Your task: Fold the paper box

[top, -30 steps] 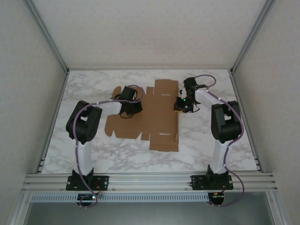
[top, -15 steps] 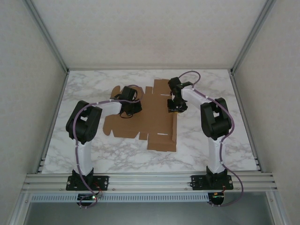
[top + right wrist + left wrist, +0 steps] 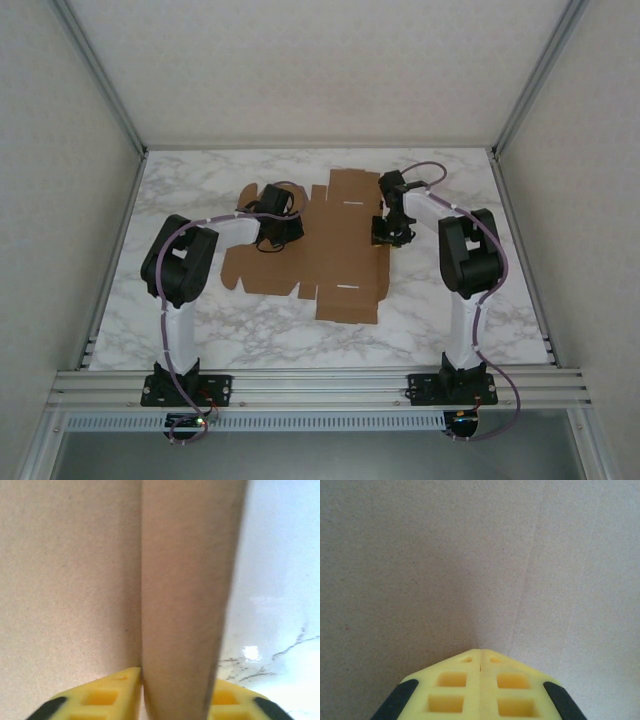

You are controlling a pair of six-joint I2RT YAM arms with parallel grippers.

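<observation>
at the middle of the marble surface (image 3: 190,200), the paper box (image 3: 345,265) is laid out flat. in the top view it is seen as a brown blank with its creases, flaps and tabs spread out. its long panel runs from the far side toward the arm bases, and a wider wing is spread out to the left.

the left fingers (image 3: 276,234) are set over that left wing, about midway between its far and near edges. in the left wrist view the 2 yellow left fingers (image 3: 455,682) are seen pressed together with no gap, closed on nothing. their tip is held against or just above the plain board of the paper box (image 3: 445,555); contact cannot be told. a faint crease is seen running away from the tip.

the right fingers (image 3: 391,237) are placed at the right edge of the blank, about halfway along the long panel. in the right wrist view a narrow side flap (image 3: 185,580) is seen raised upright beside the flat panel of the paper box (image 3: 65,580). it stands between the 2 yellow right fingers (image 3: 107,697), 1 on each side. to the right of the flap, the bare surface (image 3: 280,580) is seen.
</observation>
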